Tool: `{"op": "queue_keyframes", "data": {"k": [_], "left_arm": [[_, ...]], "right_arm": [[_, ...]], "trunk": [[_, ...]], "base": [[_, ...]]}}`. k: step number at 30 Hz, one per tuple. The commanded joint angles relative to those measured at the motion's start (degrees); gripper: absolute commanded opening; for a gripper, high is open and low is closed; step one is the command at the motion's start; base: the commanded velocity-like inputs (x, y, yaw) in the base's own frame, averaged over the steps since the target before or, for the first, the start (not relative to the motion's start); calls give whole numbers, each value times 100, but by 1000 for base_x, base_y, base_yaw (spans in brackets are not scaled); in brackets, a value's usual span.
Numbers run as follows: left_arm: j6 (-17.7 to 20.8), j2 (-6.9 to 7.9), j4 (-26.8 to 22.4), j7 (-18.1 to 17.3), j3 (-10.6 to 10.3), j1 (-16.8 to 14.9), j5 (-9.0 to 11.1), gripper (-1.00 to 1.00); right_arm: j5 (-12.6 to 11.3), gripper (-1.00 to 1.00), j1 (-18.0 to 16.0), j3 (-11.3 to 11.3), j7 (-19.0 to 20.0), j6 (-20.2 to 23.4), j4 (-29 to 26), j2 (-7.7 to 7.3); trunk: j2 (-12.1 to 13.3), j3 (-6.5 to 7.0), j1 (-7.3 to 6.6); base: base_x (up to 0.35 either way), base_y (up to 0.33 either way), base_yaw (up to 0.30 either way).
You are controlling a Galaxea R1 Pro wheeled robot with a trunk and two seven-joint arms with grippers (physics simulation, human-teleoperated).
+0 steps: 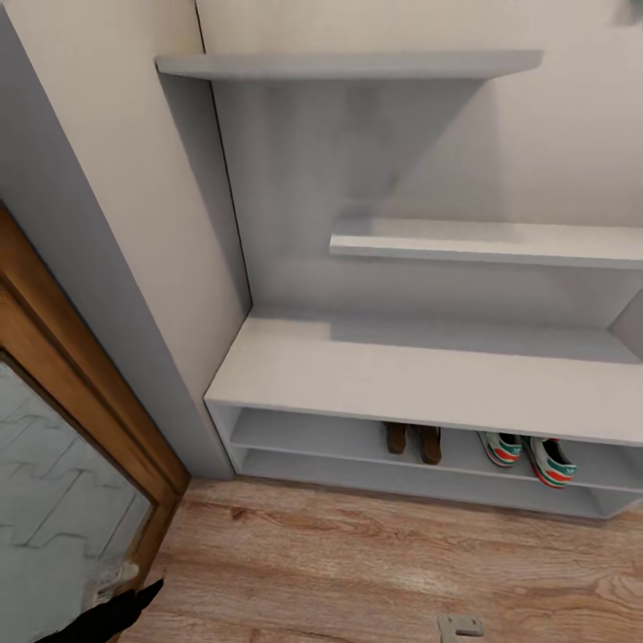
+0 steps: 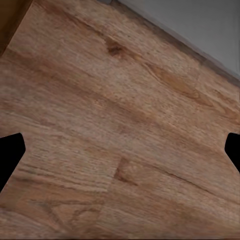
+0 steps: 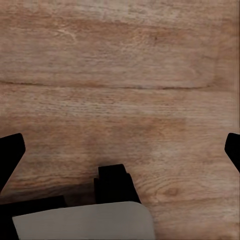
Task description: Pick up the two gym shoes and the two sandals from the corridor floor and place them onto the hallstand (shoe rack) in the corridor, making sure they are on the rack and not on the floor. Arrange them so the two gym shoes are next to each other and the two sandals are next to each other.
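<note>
Head view: my left claw (image 1: 116, 616), a dark shape at the lower corner, sits low beside the brown wooden door frame (image 1: 80, 375). Ahead of it and off to its right stands the pale grey-white built-in hallstand (image 1: 429, 375) with its wide bench top. On the low shelf beneath the bench lie the two dark brown leather sandals (image 1: 413, 441), side by side, and just to their right the two cream-white gym shoes with green stripes and red-green soles (image 1: 529, 454), also side by side.

Left wrist view: my left claw (image 2: 120, 152) is spread wide, both fingertips (image 2: 11, 150) at the frame edges, holding nothing, above the light brown wood-grain plank floor (image 2: 110, 115).

Right wrist view: my right claw (image 3: 120, 152) is likewise spread wide and empty over the same floor (image 3: 125, 75), with a dark and grey part of my own body (image 3: 95, 215) just below it.
</note>
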Motion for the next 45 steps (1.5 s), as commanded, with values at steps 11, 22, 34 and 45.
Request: {"op": "queue_keyframes", "data": {"k": [11, 22, 34, 45], "left_arm": [[0, -6, 1056, 1052, -438, -25, -28, 100], [0, -5, 1103, 1066, -638, -18, -23, 100], [0, -5, 1462, 1074, -641, -5, -19, 100], [0, -5, 1497, 1073, -639, 0, 18, 100]], "right_arm": [[0, 100, 3, 0, 0, 0, 0, -1], [0, 100, 2, 0, 0, -1, 0, -5], [0, 100, 0, 0, 0, -1, 0, -1], [0, 100, 0, 0, 0, -2, 0, -2]], "trunk": [[443, 198, -242], [884, 396, -484], [1365, 611, -748], [1806, 809, -989]], "base": [[0, 0, 0], [0, 0, 0], [0, 0, 0], [0, 0, 0]]}}
